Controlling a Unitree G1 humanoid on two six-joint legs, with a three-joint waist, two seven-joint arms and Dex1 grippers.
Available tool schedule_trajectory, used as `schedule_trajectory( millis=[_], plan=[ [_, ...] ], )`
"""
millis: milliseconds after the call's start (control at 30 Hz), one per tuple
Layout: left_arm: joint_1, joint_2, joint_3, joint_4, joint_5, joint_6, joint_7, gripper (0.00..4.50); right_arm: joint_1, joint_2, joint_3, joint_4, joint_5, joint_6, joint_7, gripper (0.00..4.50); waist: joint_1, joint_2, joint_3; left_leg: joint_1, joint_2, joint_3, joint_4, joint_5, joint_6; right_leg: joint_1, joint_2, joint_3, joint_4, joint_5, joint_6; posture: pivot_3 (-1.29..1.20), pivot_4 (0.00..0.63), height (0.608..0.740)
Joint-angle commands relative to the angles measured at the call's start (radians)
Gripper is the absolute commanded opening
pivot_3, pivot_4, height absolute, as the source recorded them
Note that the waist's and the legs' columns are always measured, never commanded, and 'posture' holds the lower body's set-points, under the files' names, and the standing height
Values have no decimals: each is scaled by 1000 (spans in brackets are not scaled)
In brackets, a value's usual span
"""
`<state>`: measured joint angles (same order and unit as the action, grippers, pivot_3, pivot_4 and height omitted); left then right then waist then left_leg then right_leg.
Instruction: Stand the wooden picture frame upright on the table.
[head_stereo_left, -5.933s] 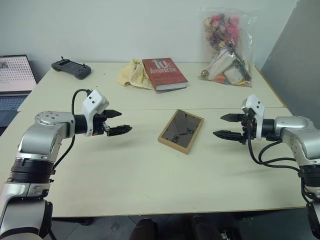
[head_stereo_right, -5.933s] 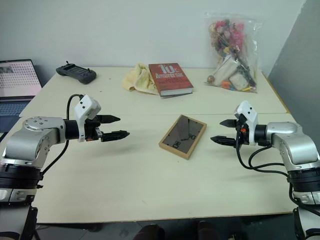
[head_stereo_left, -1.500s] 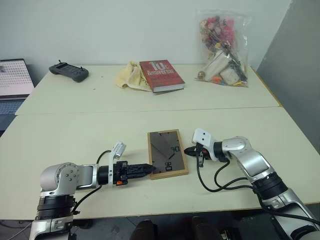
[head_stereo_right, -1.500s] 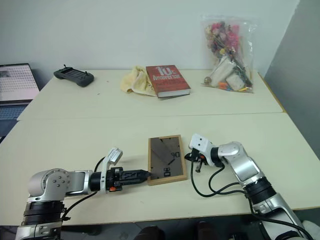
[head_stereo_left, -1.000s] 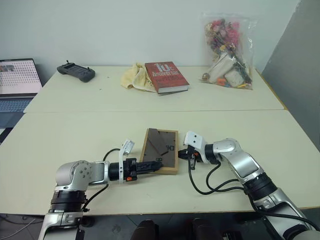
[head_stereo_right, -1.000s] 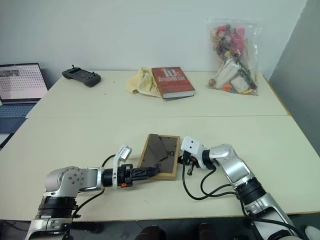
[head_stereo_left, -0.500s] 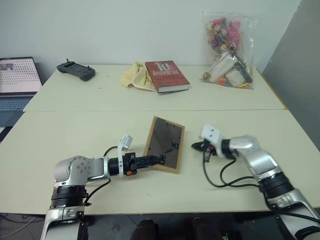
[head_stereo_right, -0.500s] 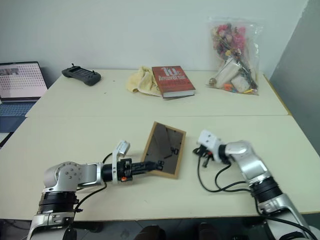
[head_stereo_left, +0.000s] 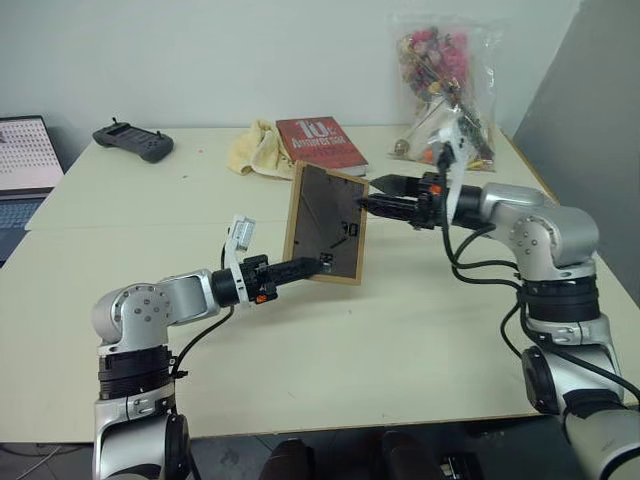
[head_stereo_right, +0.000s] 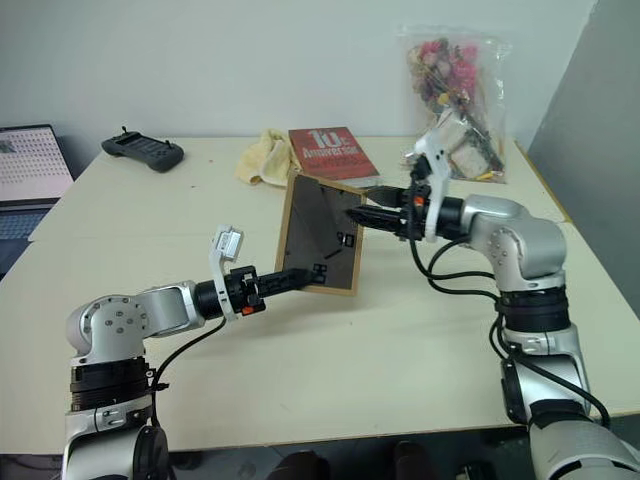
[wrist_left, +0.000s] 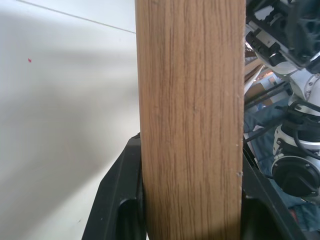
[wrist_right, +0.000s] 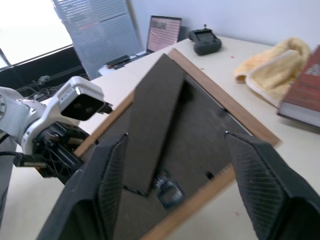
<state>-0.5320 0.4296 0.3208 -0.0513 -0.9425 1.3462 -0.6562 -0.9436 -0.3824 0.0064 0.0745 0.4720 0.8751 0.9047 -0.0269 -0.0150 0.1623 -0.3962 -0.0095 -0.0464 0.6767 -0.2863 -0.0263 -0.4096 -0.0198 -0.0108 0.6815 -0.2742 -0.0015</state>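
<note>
A pale cream counter (head_stereo_left: 420, 330) carries everything, and the wooden picture frame (head_stereo_left: 326, 224) is lifted clear above its middle, long axis nearly vertical, top leaning slightly away from the robot. The left hand (head_stereo_left: 318, 263) grasps the frame's left edge near the bottom, its two black fingers clamped either side of the wood; in the left wrist view the rail (wrist_left: 190, 120) fills the space between them. The right hand (head_stereo_left: 372, 200) sits just beyond the frame's upper right corner, fingers spread and gripping nothing, pointing at the dark back panel. From that hand the folded stand (wrist_right: 155, 120) lies straight ahead, flat against the back, so the right hand looks better placed to swing it out before the frame goes down.

Well past both hands lies a red book (head_stereo_left: 320, 143) whose cover reads "10" and a word like "Anniversary". Beside it are a yellow cloth (head_stereo_left: 255, 150) and a clear bag (head_stereo_left: 442, 90); no other writing is legible.
</note>
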Motion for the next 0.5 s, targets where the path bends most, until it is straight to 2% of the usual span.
schedule_trajectory(
  millis=[33, 167, 333, 500],
  plan=[
    [-18, -3, 16, -64, -40, -36, 8, 1319, -50, 43, 40, 43, -26, -70, -23, 4329, 0, 0, 0, 0, 0, 0, 0, 0, 0, 0, 0, 0, 0, 0, 0, 0, 150, 740],
    [-16, -8, 21, -74, -50, -31, 32, 1319, -63, 85, 123, 99, -105, -170, -37, 4437, 1, 0, 0, 0, 0, 0, 0, 0, 0, 0, 0, 0, 0, 0, 0, 0, 150, 740],
    [1, 3, 35, -81, -59, -31, 52, 1319, -47, 121, 109, -8, 1, -98, 23, 4437, -1, 0, 0, -2, 0, 0, 0, 0, -1, -2, 0, 0, 0, 0, 0, 0, 150, 740],
    [21, 20, 44, -92, -74, -29, 58, 1319, 9, 58, 118, -119, 57, -47, 86, 4437, 2, 0, 0, -2, 0, 0, 0, 0, -1, -2, -1, -1, -1, 0, 0, 0, 150, 740]
  ],
)
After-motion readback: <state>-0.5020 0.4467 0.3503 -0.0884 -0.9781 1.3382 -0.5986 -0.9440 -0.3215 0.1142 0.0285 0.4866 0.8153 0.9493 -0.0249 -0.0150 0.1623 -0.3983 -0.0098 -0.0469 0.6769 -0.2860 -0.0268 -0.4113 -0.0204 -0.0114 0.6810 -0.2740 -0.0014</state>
